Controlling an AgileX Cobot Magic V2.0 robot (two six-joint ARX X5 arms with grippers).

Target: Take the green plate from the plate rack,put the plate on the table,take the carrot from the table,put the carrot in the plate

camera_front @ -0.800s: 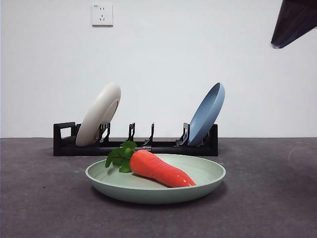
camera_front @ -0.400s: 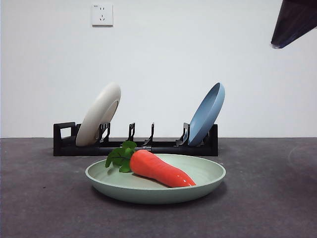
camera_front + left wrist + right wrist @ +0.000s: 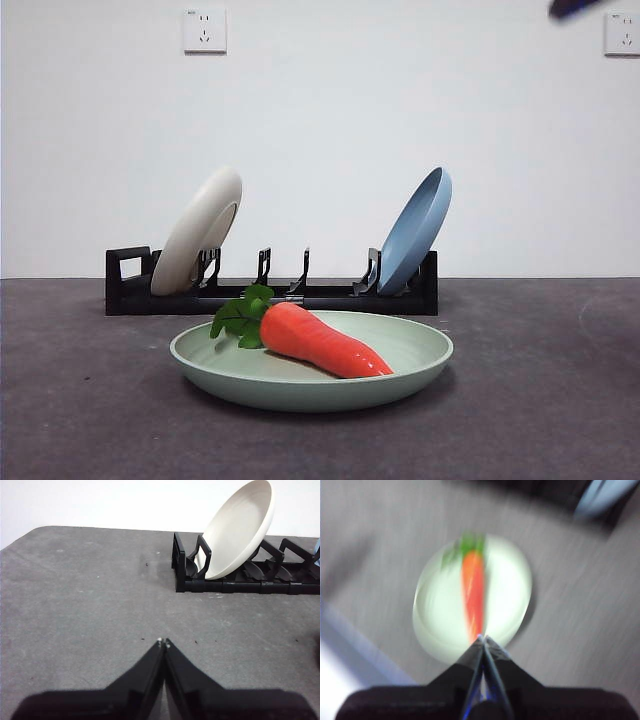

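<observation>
Green plate point(image 3: 311, 380): set flat on the worktop point(image 3: 540, 400) in front of the rack, as seen in the front view; shown blurred from above in the right wrist view point(image 3: 500, 580).
Carrot point(image 3: 325, 340): laid inside the green plate, with the leafy thick end towards the rack and the pointed tip towards the near rim; in the right wrist view point(image 3: 473, 592) it is seen lying along the middle of the plate.
Plate rack point(image 3: 270, 295): placed on the worktop behind the green plate, with a square loop at one end; in the left wrist view point(image 3: 240, 585) the looped end is shown.
Cream plate point(image 3: 198, 232): leaned in a slot near the looped end of the rack; also seen in the left wrist view point(image 3: 240, 530).
Blue plate point(image 3: 415, 230): leaned in a slot at the other end of the rack.
Left gripper point(image 3: 163, 642): jaws pressed together, nothing held; poised over bare worktop, well apart from the rack.
Right gripper point(image 3: 482, 638): jaws closed tip to tip, nothing held; raised above the near rim of the green plate, the picture being blurred.
Wall sockets point(image 3: 204, 30): mounted on the white wall behind the rack.
</observation>
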